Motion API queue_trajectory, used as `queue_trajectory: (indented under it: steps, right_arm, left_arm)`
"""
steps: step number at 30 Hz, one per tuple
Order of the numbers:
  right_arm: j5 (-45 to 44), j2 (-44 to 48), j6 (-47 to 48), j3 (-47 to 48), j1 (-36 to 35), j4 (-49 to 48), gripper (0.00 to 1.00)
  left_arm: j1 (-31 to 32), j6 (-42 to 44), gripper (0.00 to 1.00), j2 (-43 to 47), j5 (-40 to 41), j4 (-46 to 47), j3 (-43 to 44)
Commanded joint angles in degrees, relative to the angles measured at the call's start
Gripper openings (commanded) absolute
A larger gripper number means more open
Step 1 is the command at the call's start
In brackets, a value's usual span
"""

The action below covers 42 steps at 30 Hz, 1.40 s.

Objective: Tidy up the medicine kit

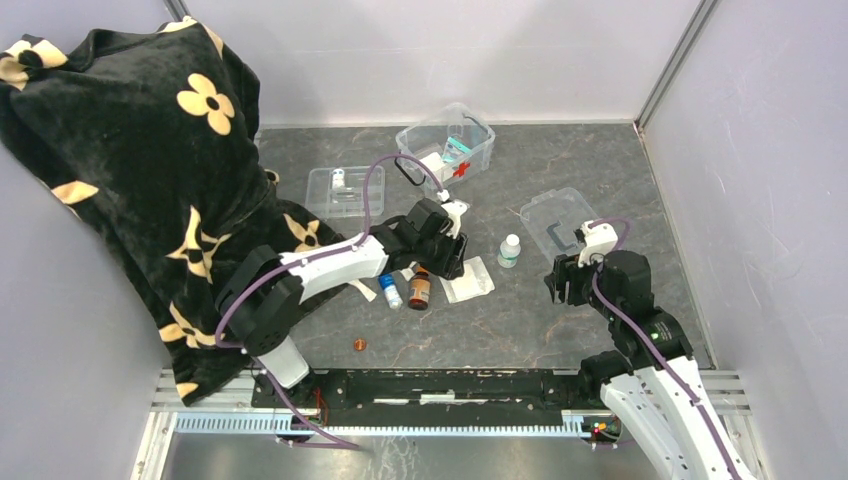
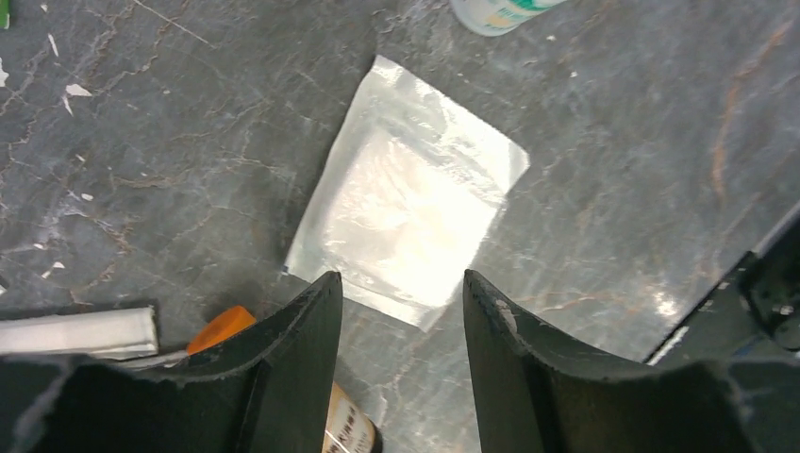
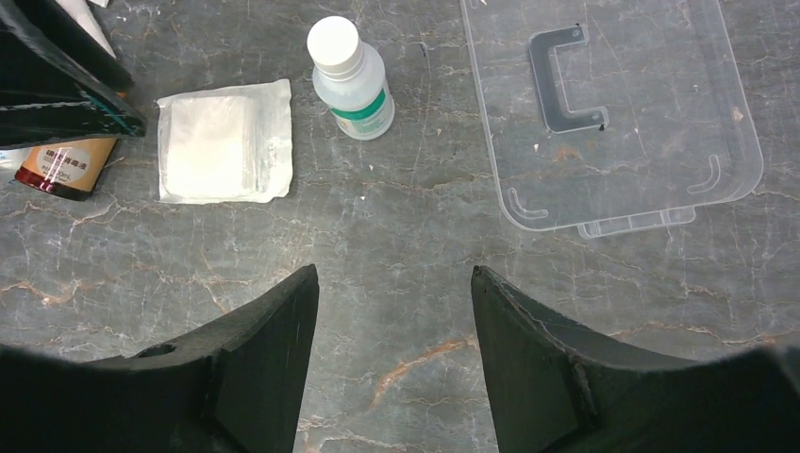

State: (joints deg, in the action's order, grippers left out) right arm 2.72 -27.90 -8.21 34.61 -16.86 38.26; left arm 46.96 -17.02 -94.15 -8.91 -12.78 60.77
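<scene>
The medicine kit [image 1: 447,147], a clear box with a red cross, stands open at the back of the table. My left gripper [image 1: 448,264] [image 2: 401,276] is open just above the near corner of a white gauze packet [image 2: 406,212] [image 1: 468,281] and holds nothing. A brown bottle with an orange cap [image 2: 222,328] [image 1: 419,290] lies beside its left finger. My right gripper [image 1: 562,290] [image 3: 394,271] is open over bare table. Ahead of it stand a white-capped bottle [image 3: 351,80] [image 1: 509,251] and the flat clear lid [image 3: 641,123] [image 1: 560,222].
A shallow divided tray [image 1: 343,190] lies left of the kit. A small blue-capped bottle [image 1: 391,291] and a white strip [image 2: 75,332] lie by the brown bottle. A copper coin [image 1: 358,345] sits near the front. A black flowered blanket [image 1: 130,150] covers the left side.
</scene>
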Motion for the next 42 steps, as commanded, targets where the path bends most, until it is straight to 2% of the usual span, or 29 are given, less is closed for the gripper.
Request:
queue_trajectory:
  steps: [1,7,13,31,37,42]
  right_arm:
    - [-1.2,0.9,1.4,3.0,-0.1,0.9,0.67]
    - [-1.1,2.1,1.9,3.3,-0.1,2.0,0.68]
    - [-1.8,2.0,3.1,4.6,-0.1,3.4,0.68]
    - [-1.4,2.1,3.1,4.1,-0.1,3.3,0.69]
    - [-1.4,2.0,3.1,4.1,-0.1,3.1,0.69]
    - [-1.7,2.5,3.0,3.6,-0.1,3.1,0.69]
  left_arm:
    - [-0.6,6.5,0.57,-3.0,0.9,2.3,3.2]
    - [-0.6,9.9,0.53,-10.4,1.7,-1.1,8.9]
    - [-0.6,13.0,0.53,-12.9,3.2,-4.9,12.1]
    - [-0.6,12.5,0.52,-15.8,1.0,-5.8,10.2]
    - [-0.6,12.2,0.39,-16.4,0.1,-6.5,11.3]
    - [-0.6,11.7,0.24,-16.5,-0.4,-6.6,11.8]
